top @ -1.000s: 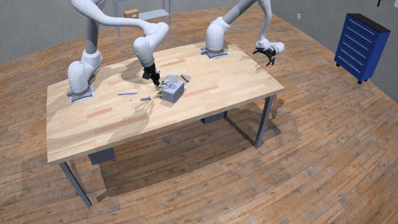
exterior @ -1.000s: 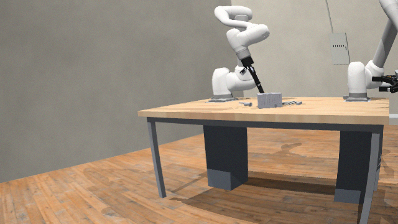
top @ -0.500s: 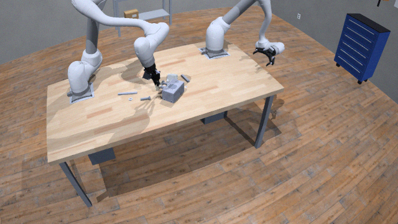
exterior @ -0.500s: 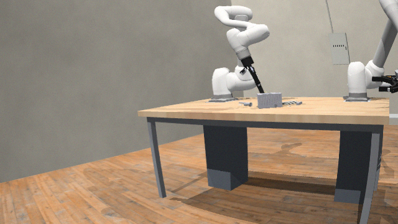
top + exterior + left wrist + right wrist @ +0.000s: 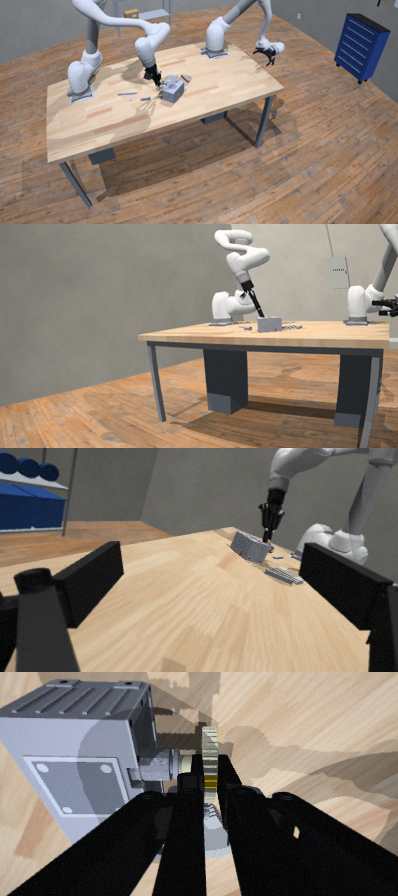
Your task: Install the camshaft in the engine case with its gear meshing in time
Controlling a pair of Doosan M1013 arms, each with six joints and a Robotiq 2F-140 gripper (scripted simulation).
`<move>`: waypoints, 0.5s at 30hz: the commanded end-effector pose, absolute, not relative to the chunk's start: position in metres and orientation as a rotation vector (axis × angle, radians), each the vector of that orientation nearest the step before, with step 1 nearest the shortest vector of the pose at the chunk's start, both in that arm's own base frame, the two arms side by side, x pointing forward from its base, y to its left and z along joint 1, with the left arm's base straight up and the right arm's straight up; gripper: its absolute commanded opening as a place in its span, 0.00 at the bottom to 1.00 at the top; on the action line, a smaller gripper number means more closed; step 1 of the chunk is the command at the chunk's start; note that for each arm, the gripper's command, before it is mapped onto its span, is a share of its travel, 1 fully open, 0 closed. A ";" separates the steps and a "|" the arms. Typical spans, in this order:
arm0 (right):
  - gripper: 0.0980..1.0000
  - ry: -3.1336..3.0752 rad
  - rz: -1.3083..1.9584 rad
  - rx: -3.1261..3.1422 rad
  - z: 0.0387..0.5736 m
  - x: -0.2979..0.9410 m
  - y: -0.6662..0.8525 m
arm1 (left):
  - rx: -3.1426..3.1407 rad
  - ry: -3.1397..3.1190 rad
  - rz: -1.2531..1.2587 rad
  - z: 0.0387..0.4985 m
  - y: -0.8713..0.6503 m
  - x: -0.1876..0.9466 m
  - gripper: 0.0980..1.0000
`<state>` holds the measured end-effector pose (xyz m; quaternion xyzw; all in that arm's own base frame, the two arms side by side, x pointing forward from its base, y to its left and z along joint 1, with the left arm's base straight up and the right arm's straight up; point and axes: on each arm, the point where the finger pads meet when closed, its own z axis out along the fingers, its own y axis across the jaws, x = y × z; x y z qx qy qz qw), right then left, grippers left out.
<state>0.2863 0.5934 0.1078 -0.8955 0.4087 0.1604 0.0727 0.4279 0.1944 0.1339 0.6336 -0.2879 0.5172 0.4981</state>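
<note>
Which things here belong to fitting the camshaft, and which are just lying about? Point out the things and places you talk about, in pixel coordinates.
For the job:
- engine case (image 5: pixel 172 93) (image 5: pixel 269 324) (image 5: pixel 250 549) (image 5: pixel 45 737)
- camshaft's big gear (image 5: pixel 210 747)
- right hand (image 5: pixel 158 87) (image 5: pixel 262 316) (image 5: pixel 269 540) (image 5: pixel 210 769), shut on that gear

Apparently just lying about:
- long thin rod (image 5: pixel 127 93)
- small pale ring (image 5: pixel 130 99)
- headed pin (image 5: pixel 145 98) (image 5: pixel 247 328)
- short dark bar (image 5: pixel 185 78)

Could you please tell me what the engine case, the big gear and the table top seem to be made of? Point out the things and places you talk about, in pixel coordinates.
Engine case (image 5: pixel 173 92) (image 5: pixel 269 324) (image 5: pixel 250 547) (image 5: pixel 85 789): probably cast metal, matt grey, judging by its ribs and bolted-looking plate.
Big gear (image 5: pixel 210 747): pale, dull metal or plastic; the look leaves it open.
Table top (image 5: pixel 199 99) (image 5: pixel 199 333) (image 5: pixel 165 593) (image 5: pixel 300 702): wood, satin, with grain and joined strips.
</note>
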 end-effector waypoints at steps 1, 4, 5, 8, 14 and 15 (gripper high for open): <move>0.05 1.227 0.482 -2.689 0.109 0.288 0.595 | 1.534 -0.698 1.253 0.134 0.195 0.428 1.00; 0.05 1.227 0.482 -2.689 0.109 0.288 0.595 | 1.534 -0.698 1.253 0.134 0.195 0.428 1.00; 0.05 1.227 0.482 -2.689 0.109 0.288 0.595 | 1.534 -0.698 1.253 0.134 0.195 0.428 1.00; 0.05 1.227 0.482 -2.689 0.109 0.289 0.596 | 1.534 -0.698 1.253 0.134 0.195 0.428 1.00; 0.05 1.227 0.482 -2.689 0.109 0.289 0.596 | 1.534 -0.698 1.253 0.134 0.195 0.428 1.00; 0.05 1.227 0.482 -2.689 0.109 0.289 0.596 | 1.534 -0.698 1.253 0.134 0.195 0.428 1.00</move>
